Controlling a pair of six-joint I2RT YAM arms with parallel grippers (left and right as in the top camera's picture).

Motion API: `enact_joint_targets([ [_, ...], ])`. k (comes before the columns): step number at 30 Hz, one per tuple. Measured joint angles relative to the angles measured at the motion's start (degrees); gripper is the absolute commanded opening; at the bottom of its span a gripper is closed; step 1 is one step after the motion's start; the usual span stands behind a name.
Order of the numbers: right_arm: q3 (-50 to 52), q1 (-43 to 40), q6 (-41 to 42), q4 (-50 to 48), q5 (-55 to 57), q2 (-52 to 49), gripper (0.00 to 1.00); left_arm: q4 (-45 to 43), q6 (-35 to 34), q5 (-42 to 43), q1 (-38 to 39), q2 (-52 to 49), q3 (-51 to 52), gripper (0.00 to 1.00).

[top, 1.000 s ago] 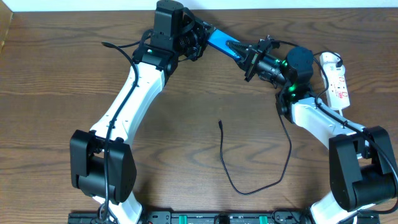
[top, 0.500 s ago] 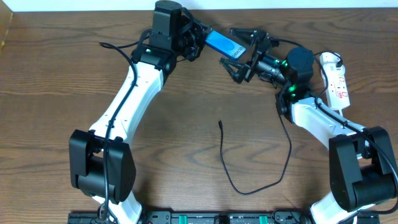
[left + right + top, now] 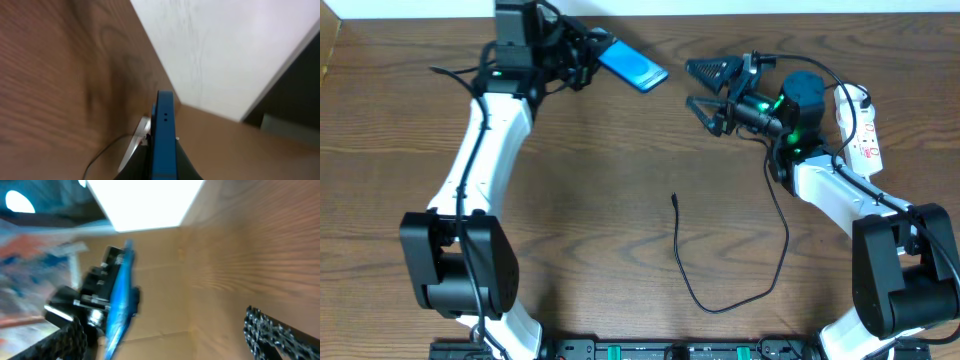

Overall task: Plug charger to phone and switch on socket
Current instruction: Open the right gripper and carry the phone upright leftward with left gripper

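— Where's the phone [image 3: 633, 67]?

— Off the table [image 3: 580, 220], near the far edge. The left gripper [image 3: 592, 50] is clamped on one end of it. The blue screen faces up, tilted, and the free end points toward the right arm.

— Do the wrist cameras show it?

— The left one shows it edge-on [image 3: 164, 135], a blue strip running straight out between the jaws. The right one is blurred, but the phone [image 3: 120, 310] is there, seen edge-on and slanted, with the left gripper [image 3: 92, 300] dark behind it.

— And the right gripper [image 3: 702, 88]?

— Jaws spread wide, holding nothing. It faces the phone's free end from just beside it, with a gap between. One of its fingers [image 3: 270, 330] shows at the lower right of its own camera.

— The charger [image 3: 678, 245]?

— Lying loose on the table, well apart from both grippers. Its plug tip [image 3: 674, 199] sits mid-table, pointing away from the robot. The cable curves toward the near edge, loops right and climbs to the right arm, where I lose it.

— The socket [image 3: 863, 135]?

— At the far right, flat on the table beyond the right arm. I can't tell how its switches stand.
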State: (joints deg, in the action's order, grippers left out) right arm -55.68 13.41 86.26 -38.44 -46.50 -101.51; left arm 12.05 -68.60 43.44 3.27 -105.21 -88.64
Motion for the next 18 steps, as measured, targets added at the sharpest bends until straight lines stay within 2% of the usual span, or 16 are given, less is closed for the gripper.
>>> enact_joint_targets([
  [2,0.02,-0.07,-3.93,1.75,-0.22,-0.02,0.99,1.53,2.73,3.96,-1.77,0.00,0.00,0.07],
  [8,0.02,-0.83,-15.93,1.77,-0.46,-0.02,0.99,3.98,16.63,17.57,-6.56,0.00,0.00,0.07],
  [13,-0.09,-1.81,-19.23,2.29,-1.31,-0.02,0.99,4.04,25.14,26.88,-8.66,0.00,0.00,0.07],
  [15,-0.92,-2.38,-20.17,4.85,-2.45,-0.02,0.99,4.04,26.84,29.57,-9.35,0.00,0.00,0.07],
  [18,-4.66,-3.30,-23.58,14.14,-4.13,-0.02,0.99,4.02,28.70,32.11,-10.51,0.00,0.02,0.07],
])
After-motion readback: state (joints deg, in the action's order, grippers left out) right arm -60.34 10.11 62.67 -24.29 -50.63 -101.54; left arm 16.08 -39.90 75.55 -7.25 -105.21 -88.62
